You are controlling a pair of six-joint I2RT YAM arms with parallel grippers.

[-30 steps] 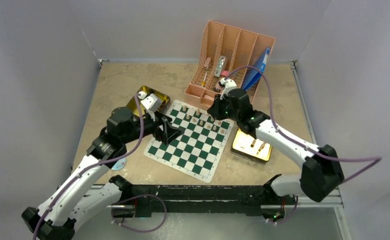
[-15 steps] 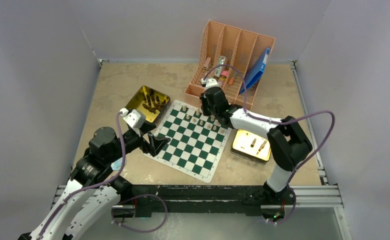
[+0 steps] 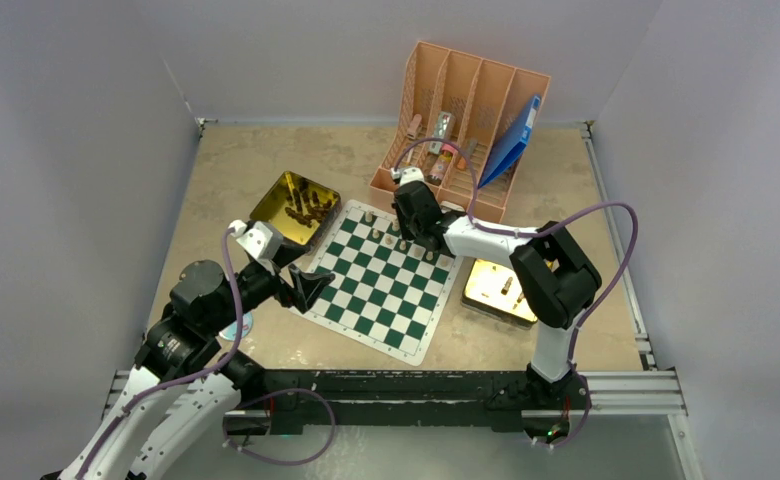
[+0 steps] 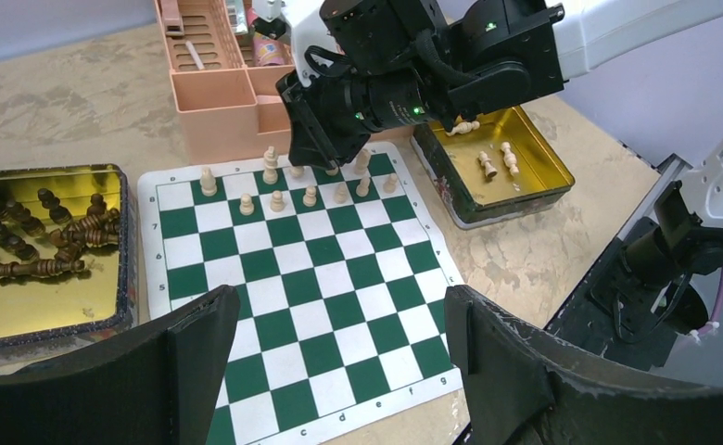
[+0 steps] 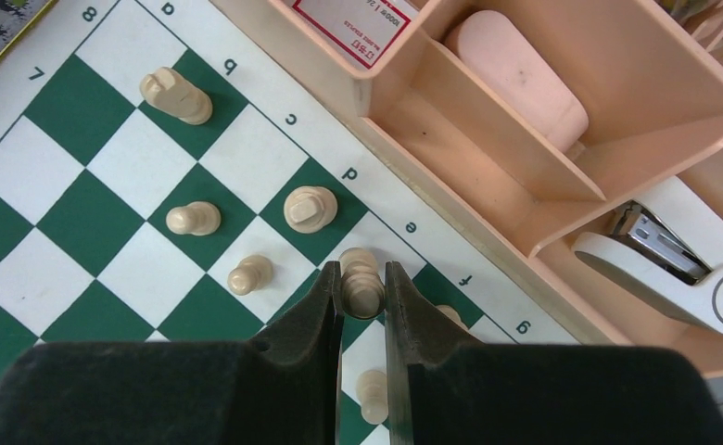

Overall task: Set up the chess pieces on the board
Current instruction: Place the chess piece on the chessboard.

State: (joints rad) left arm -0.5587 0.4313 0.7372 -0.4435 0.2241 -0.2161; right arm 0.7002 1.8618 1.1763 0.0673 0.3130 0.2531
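Occlusion first: the right gripper (image 5: 363, 271) is clamped on a pale piece (image 5: 361, 295), and its fingers cover the piece's lower body. We cannot tell whether the base touches the board (image 4: 311, 278). The piece is at the board's far row, by the edge letter e, just beside the pink organiser (image 3: 466, 95). From the left wrist, this gripper hides part of the far row of standing pale pieces (image 4: 275, 199). From above, the right arm's elbow (image 3: 556, 280) covers one side of the right tin (image 3: 481, 300).

Containers: the left tin (image 4: 52, 306), just beside the board's far left corner, holds a heap of dark pieces (image 4: 33, 269), most lying down. The right tin holds a few loose pale pieces (image 4: 488, 165) lying flat. The organiser holds a white stapler (image 5: 682, 269), a pink rounded block (image 5: 520, 79) and a leaning blue folder (image 3: 511, 140). We find its other small contents too blurred to name.

Surroundings: the left gripper (image 4: 341, 301) hangs at the board's left edge, fingers wide apart, nothing between them. Both tins, the board and the organiser rest on the tan table (image 3: 236, 160).
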